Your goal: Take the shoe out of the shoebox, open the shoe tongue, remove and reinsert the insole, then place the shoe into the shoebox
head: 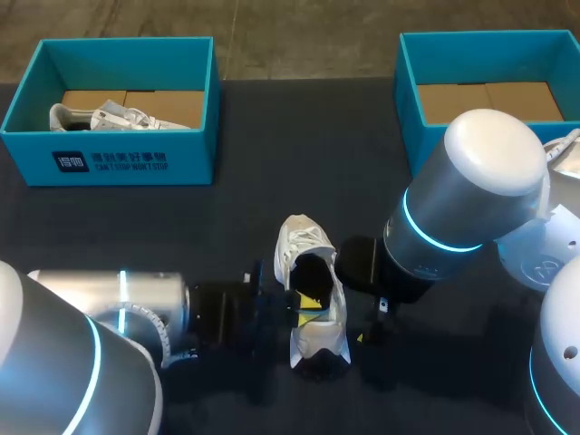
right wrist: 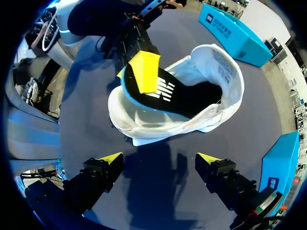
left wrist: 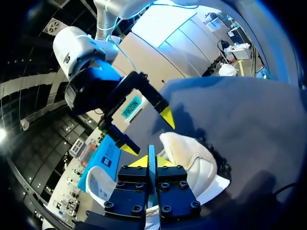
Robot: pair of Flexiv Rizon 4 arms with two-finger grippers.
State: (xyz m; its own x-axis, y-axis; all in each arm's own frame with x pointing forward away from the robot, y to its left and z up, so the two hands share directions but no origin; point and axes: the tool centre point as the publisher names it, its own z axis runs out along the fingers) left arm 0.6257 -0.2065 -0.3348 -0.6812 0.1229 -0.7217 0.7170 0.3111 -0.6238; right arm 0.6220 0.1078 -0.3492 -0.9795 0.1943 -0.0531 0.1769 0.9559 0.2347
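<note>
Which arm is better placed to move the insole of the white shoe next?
Left, probably. The left gripper is shut on the insole, whose end is raised out of the white shoe. The right gripper hangs open, apart from the shoe, touching nothing.

Left claw (left wrist: 151, 162) blocks shoe (right wrist: 229, 72) mouth, pinching insole (right wrist: 192, 98); right claw (right wrist: 159, 158) close alongside; bare table (head: 299, 145) beyond shoe.

We see a dark navy desk (head: 245, 136) spanning the frame, its straight far edge near the top, soft shadows pooled in the lower middle
</note>
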